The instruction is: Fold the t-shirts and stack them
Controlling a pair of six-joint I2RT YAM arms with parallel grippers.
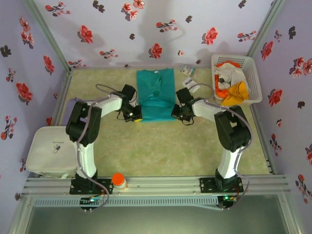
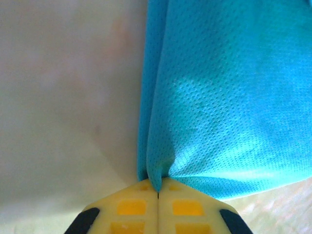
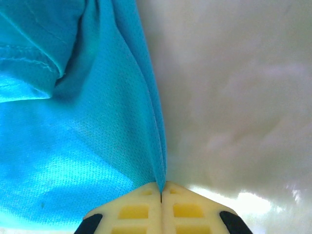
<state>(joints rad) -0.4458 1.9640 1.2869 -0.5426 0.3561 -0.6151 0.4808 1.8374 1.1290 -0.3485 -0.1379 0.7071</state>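
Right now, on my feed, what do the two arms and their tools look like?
Left arm and right arm: white link shells, black joint housings, thin grey cables looping alongside. Left tool and right tool: pale yellow moulded plastic with recessed square pockets, black side pieces.

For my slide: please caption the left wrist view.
Left pincer shut on the teal t-shirt at its edge, over the pale table.

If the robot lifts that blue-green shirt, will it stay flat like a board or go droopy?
Probably droopy: the teal shirt bunches into soft folds where the left gripper and right gripper pinch its edges. It is likely light, since the cloth looks thin and mesh-like. Its dimpled weave may keep it from slipping out.
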